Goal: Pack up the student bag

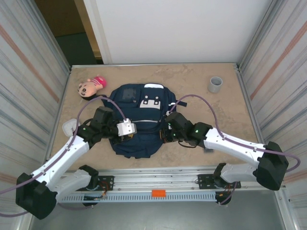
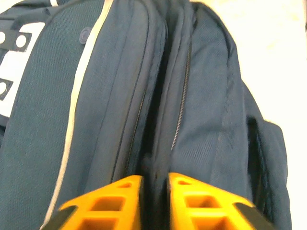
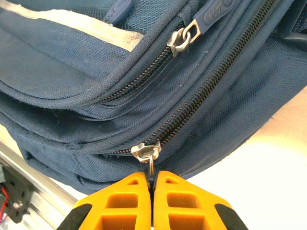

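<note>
**Student bag with both arms engaged.** The student bag lay flat at the centre of the table, front pocket up. The right gripper was clenched on the metal zip pull of the lower zip, presumably to draw it. The left gripper sat at the opposite flank, probably as a brace. Its fingers were narrowly parted over a fabric fold, and whether they pinched it could not be told. The right wrist view resolved the pull, while the top view gave the arms' flanking placement

Right hand tight on student bag zipper pull.
</note>
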